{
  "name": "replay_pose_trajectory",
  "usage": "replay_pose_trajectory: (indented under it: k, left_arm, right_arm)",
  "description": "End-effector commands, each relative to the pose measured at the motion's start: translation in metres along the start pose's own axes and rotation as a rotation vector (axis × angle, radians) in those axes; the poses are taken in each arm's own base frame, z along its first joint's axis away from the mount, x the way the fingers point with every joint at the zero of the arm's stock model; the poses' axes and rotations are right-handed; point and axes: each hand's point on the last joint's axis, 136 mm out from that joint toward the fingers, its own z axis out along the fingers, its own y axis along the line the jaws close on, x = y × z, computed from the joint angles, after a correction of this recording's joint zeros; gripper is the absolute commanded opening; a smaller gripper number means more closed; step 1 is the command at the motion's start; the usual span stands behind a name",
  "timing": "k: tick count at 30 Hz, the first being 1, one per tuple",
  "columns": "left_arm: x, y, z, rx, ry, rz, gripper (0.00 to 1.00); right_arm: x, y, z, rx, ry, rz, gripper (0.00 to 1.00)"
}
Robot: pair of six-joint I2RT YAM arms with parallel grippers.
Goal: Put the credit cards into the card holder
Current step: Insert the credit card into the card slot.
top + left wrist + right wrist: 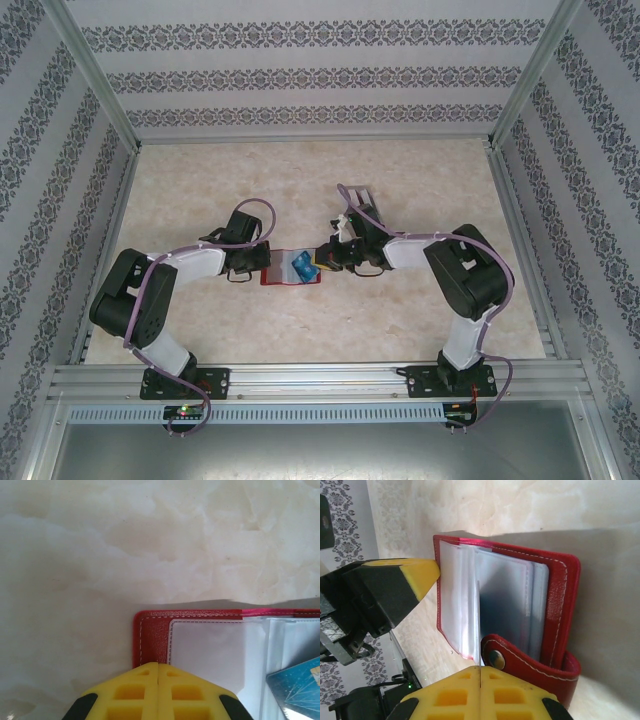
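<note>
In the left wrist view the red wallet [152,640] runs off the right edge. Its near edge is hidden under the left gripper [158,666]. A blue card [295,687] is cut off at the bottom right corner, its print too blurred to read.

Beige marble-look tabletop [320,180], kinda cloudy pattern, slight sheen. Striped grey floral wallpaper [320,70] on back and both side walls. Aluminium frame posts [90,70] slanting up corners. Silver rail [320,378] along near edge, slotted strip [320,412] just below, plain grey panel [320,452] under that.
</note>
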Motion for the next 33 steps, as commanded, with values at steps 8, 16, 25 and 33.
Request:
replay_pose_trajectory:
  k: [8, 16, 25, 33]
  left_arm:
    - [0.006, 0.012, 0.001, -0.063, 0.038, -0.029, 0.00]
    - [0.005, 0.012, 0.001, -0.059, 0.037, -0.030, 0.00]
    - [0.006, 0.012, 0.002, -0.059, 0.041, -0.030, 0.00]
    - [0.007, 0.012, 0.005, -0.059, 0.050, -0.034, 0.00]
  right_arm:
    - [-0.004, 0.013, 0.010, -0.057, 0.015, -0.023, 0.04]
    - [-0.004, 0.020, 0.008, -0.087, 0.016, -0.033, 0.04]
    - [-0.005, 0.016, 0.016, -0.088, 0.023, -0.028, 0.04]
    - [-0.007, 0.010, 0.025, -0.082, 0.025, -0.029, 0.07]
